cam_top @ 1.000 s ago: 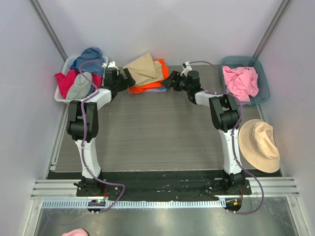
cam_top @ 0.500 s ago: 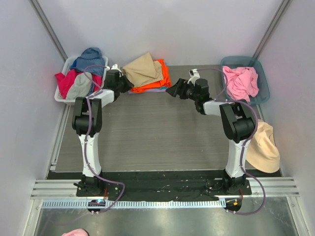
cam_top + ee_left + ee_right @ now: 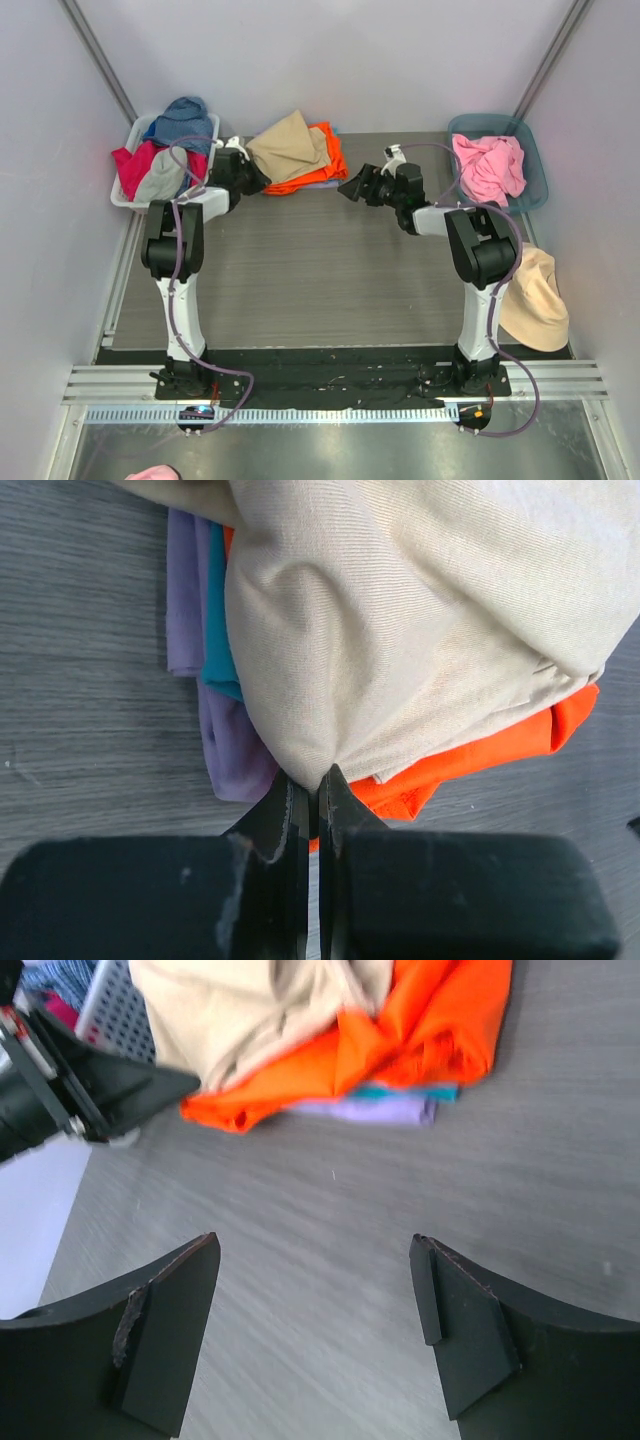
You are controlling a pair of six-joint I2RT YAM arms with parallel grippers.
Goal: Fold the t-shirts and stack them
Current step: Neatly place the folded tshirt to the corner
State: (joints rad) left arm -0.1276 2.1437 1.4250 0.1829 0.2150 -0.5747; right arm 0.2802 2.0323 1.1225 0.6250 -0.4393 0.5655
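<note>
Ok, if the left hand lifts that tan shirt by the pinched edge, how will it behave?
Probably floppy: the tan shirt lies rumpled and puckers to a point where the left hand pinches it, so it should drape and unfold. Likely light, being thin woven cloth. It may drag the orange shirt beneath, since it rests on it.

No writing, label, brand, number or sign is showing legibly in any view; the tan cloth shirt [image 3: 290, 145] and the bright orange cloth shirt [image 3: 322, 166] at twelve o'clock are showing plain fabric only.
</note>
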